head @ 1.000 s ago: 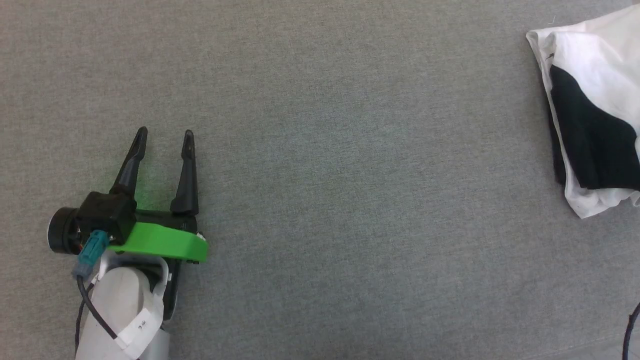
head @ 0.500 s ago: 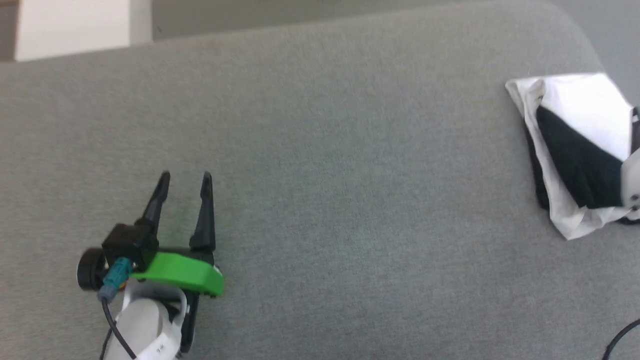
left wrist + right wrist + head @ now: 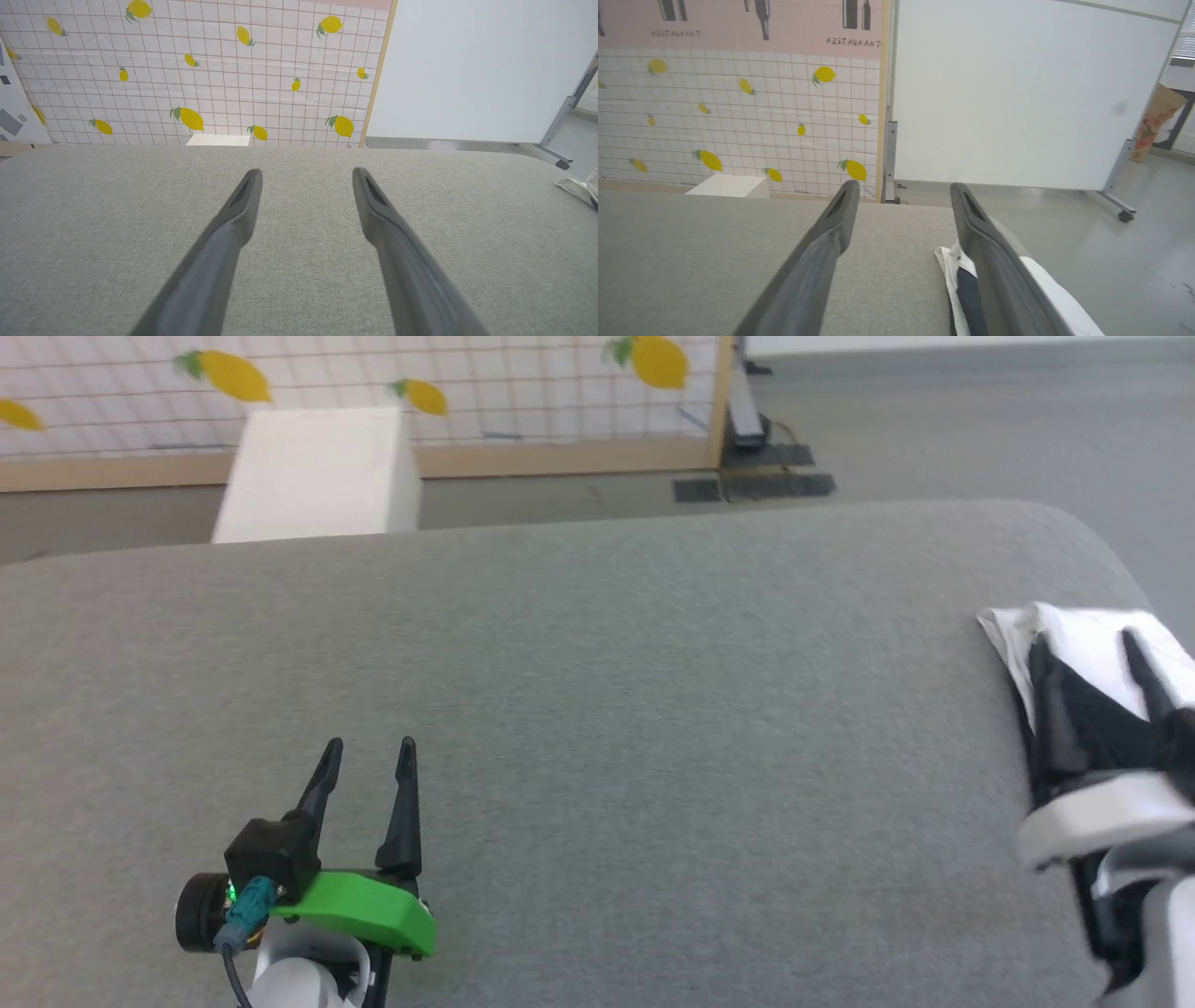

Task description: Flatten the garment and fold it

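- bench (image 3: 597, 709): grey fabric top, open room across left and middle, far-right corner rounded.
- lemon-print wall (image 3: 467, 383) and white partition (image 3: 994, 93) stand beyond the far edge, with a white box (image 3: 317, 476) in front of the wall.
- garment (image 3: 1074, 625): folded, at the bench's right end near that corner.
- right gripper (image 3: 1084, 640): jaws wide apart over the garment, gripping nothing.
- left gripper (image 3: 371, 744): jaws wide apart, empty, well apart from the garment.

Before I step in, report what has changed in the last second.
The head camera has tilted up, so the room beyond the table now shows. The right gripper has come in, open, over the folded shirt. The shirt stays folded at the table's right end; the left gripper stays open and empty.
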Controlling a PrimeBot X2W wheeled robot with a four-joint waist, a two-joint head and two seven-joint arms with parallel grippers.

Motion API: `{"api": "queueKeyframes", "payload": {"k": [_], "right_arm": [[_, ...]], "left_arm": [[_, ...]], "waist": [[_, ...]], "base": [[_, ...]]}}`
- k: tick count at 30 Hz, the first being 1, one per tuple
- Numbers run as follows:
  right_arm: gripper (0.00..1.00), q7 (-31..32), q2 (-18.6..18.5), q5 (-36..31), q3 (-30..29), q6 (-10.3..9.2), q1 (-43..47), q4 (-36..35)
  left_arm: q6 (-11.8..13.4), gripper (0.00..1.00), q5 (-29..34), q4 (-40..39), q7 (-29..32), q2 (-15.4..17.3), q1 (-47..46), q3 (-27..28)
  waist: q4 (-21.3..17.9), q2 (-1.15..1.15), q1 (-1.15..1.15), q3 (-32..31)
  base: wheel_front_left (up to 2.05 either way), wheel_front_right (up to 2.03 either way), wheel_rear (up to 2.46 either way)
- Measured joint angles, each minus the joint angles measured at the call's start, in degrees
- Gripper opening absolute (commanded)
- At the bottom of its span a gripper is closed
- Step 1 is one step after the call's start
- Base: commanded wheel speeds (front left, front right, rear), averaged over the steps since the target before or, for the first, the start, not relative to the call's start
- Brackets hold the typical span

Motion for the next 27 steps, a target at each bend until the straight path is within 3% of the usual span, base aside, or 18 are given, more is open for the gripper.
{"api": "queueKeyframes", "payload": {"k": [8, 27], "right_arm": [[1.00, -1.1, 4.6, 1.6, 1.4, 0.00, 9.4, -7.9], [1.00, -3.0, 5.0, 5.5, 5.3, 0.00, 15.6, -5.5]], "left_arm": [[0.2, 1.00, -0.7, 1.1, 0.0, -0.2, 0.3, -1.1], [0.0, 1.00, -2.8, 2.7, 0.0, -0.5, 2.7, -3.5]], "waist": [[4.9, 0.00, 0.00, -2.7], [8.9, 0.00, 0.00, -5.5]], "base": [[0.00, 0.00, 0.00], [0.00, 0.00, 0.00]]}}
